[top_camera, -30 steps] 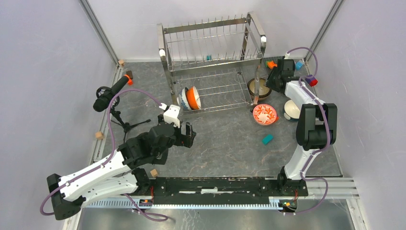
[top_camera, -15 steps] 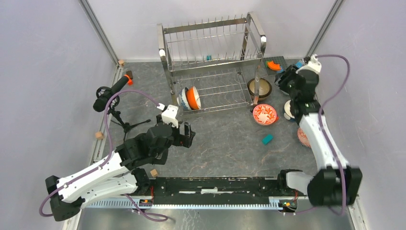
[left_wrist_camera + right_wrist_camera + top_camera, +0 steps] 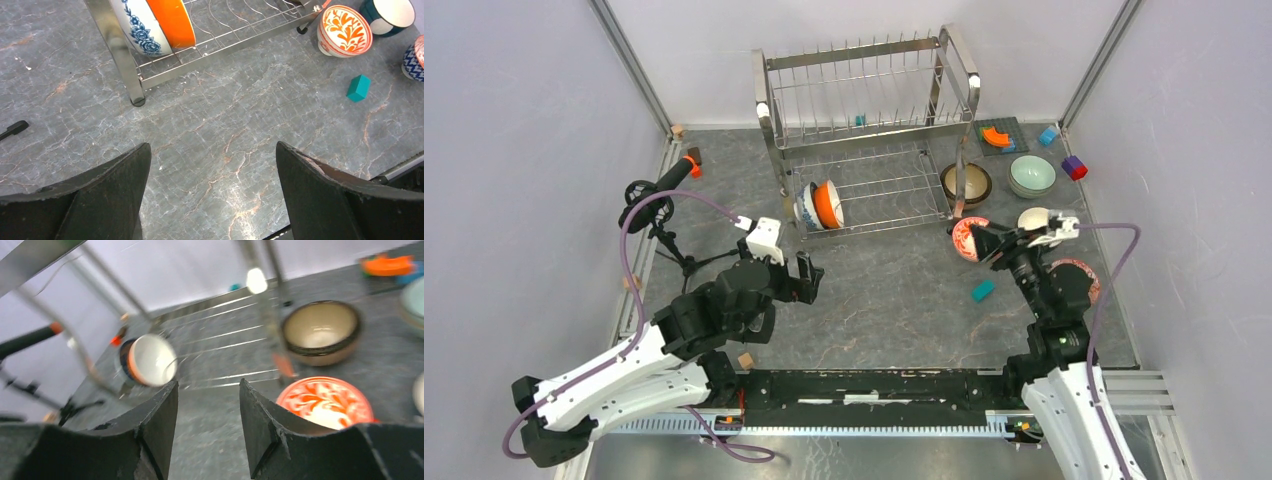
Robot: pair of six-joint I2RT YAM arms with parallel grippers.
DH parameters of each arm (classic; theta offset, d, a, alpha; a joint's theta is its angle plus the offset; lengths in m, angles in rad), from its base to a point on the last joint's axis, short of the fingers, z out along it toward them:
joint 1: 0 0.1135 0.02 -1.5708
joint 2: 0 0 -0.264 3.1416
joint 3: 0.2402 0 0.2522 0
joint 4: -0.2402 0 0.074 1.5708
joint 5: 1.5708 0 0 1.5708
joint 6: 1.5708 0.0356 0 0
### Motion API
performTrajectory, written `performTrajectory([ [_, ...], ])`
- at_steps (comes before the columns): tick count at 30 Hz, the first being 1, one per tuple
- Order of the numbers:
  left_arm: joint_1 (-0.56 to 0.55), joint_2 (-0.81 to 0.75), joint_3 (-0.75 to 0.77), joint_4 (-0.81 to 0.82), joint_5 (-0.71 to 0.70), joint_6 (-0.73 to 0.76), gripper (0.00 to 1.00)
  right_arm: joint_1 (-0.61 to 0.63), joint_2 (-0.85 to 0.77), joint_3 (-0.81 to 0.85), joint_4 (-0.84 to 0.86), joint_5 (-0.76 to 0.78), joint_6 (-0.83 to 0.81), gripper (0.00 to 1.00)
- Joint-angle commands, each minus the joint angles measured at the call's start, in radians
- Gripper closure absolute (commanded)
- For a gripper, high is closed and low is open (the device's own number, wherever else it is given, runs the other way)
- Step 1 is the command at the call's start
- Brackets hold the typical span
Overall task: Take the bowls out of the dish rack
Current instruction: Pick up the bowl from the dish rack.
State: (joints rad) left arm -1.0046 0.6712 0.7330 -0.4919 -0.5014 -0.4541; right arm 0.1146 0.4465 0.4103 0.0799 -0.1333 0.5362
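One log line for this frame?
dish rack: orange bowl, blue-and-white bowl inside | left gripper: open, empty | right gripper: open, empty, near red-patterned bowl

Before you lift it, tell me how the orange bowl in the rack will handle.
The orange bowl looks glossy, so it may slip in a pinch at the rim. It stands on edge beside the blue-flowered bowl, so freed it could roll or tip. It seems hard and stiff; knocking the rack wires might chip it.
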Motion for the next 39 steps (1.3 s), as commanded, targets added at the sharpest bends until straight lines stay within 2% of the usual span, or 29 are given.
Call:
performTrajectory([
  [1, 0.002, -0.003, 0.008, 0.026, -0.070, 0.043, 0.01, 0.095, -0.055, -0.076, 0.151, -0.279, -0.029, 0.46],
  [7, 0.001, -0.035, 0.005, 0.017, -0.180, 0.052, 0.01, 0.366, 0.032, -0.083, 0.162, -0.154, -0.127, 0.45],
  [9, 0.002, -0.051, -0.003, 0.018, -0.219, 0.059, 0.01, 0.482, 0.102, -0.086, 0.209, -0.095, -0.138, 0.45],
  [12, 0.002, -0.067, -0.015, 0.025, -0.274, 0.069, 0.01, 0.678, 0.223, -0.082, 0.289, 0.072, -0.183, 0.44],
  [15, 0.002, -0.070, -0.027, 0.031, -0.300, 0.081, 0.02, 0.769, 0.361, -0.087, 0.447, 0.185, -0.178, 0.44],
  [19, 0.002, -0.056, -0.019, 0.021, -0.323, 0.094, 0.03, 0.779, 0.557, -0.071, 0.683, 0.267, -0.099, 0.42],
  [21, 0.002, -0.053, -0.017, 0.014, -0.328, 0.097, 0.04, 0.777, 0.647, -0.005, 0.700, 0.292, -0.094, 0.39],
  [24, 0.002, -0.055, -0.017, 0.014, -0.320, 0.100, 0.05, 0.765, 0.798, 0.134, 0.684, 0.282, -0.104, 0.26],
  [27, 0.002, -0.062, -0.017, 0.013, -0.307, 0.099, 0.05, 0.727, 0.921, 0.238, 0.689, 0.241, -0.078, 0.19],
  [30, 0.003, -0.069, -0.016, 0.010, -0.298, 0.096, 0.05, 0.669, 1.026, 0.292, 0.747, 0.183, 0.003, 0.18],
  [36, 0.002, -0.085, -0.017, 0.010, -0.285, 0.091, 0.05, 0.585, 1.216, 0.345, 0.997, -0.013, 0.164, 0.23],
  [39, 0.001, -0.090, -0.016, 0.014, -0.270, 0.090, 0.05, 0.583, 1.279, 0.409, 0.991, -0.038, 0.173, 0.25],
])
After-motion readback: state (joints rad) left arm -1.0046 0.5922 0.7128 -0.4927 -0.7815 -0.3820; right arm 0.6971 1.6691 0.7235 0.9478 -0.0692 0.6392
